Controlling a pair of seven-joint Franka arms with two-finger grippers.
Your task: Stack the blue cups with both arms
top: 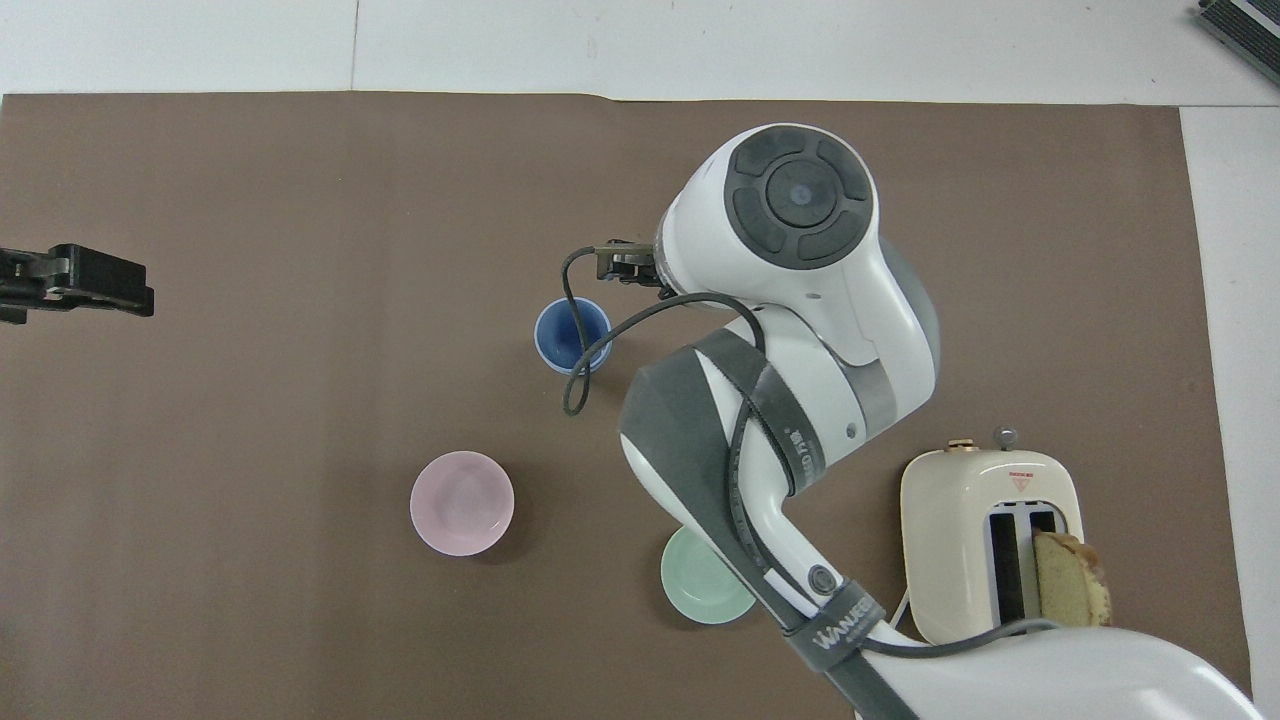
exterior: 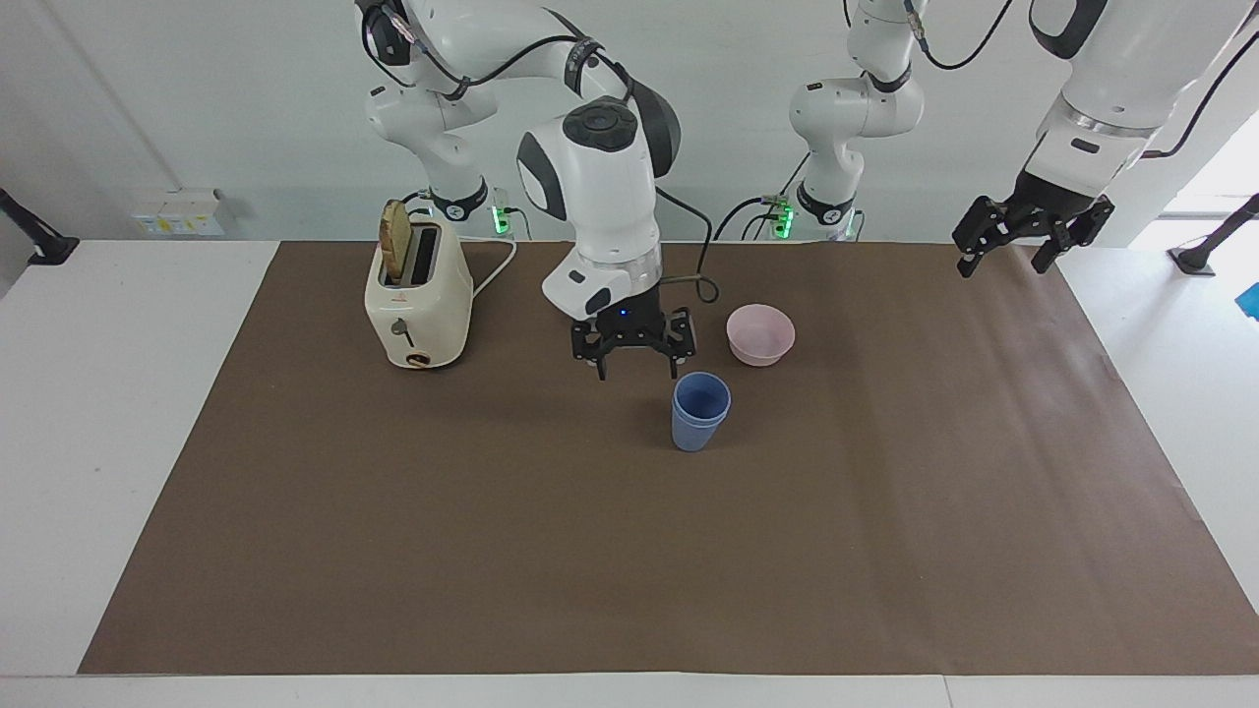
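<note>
The two blue cups (exterior: 700, 411) stand nested as one stack on the brown mat, and also show in the overhead view (top: 572, 335). My right gripper (exterior: 637, 366) is open and empty. It hangs well above the mat beside the stack, toward the right arm's end of the table, clear of the cups. In the overhead view its wrist hides most of it, and only part of the right gripper (top: 625, 265) shows. My left gripper (exterior: 1018, 251) is open and empty, and waits high over the mat's edge at the left arm's end (top: 75, 285).
A pink bowl (exterior: 760, 334) (top: 462, 503) sits nearer to the robots than the cups. A mint-green bowl (top: 700, 585) sits beside it, hidden by the right arm in the facing view. A cream toaster (exterior: 418, 295) (top: 990, 540) holding a bread slice stands at the right arm's end.
</note>
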